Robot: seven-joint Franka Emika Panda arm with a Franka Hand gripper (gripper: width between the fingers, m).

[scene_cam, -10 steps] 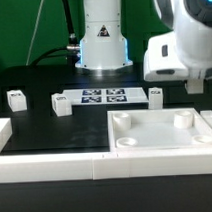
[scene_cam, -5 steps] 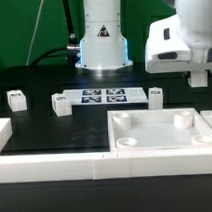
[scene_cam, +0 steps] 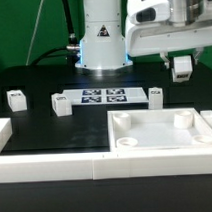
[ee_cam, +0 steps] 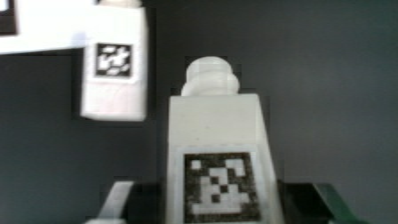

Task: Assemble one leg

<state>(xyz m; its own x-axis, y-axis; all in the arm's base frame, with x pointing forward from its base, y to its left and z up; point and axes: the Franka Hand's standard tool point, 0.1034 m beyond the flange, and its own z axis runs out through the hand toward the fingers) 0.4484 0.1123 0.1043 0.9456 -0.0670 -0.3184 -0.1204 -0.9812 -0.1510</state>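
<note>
White and stubby, the leg [ee_cam: 217, 125] carries a black-and-white tag and a rounded peg, clamped between the end effector [scene_cam: 181, 65] fingers.

- i see a black table [scene_cam: 55, 131], with a white rail [scene_cam: 57, 168] along its near edge.
- far middle: the marker board [scene_cam: 104, 95].
- left leg [scene_cam: 16, 97] far left, middle leg [scene_cam: 61, 105] just left of the board, right leg [scene_cam: 156, 93] at its right end.
- near right: a big white tray part [scene_cam: 160, 134].

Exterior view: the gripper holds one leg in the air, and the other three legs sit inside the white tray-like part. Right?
Not quite. The gripper holds one leg in the air, but the exterior view shows the other three legs lying on the black table, outside the white tray-like part.
</note>
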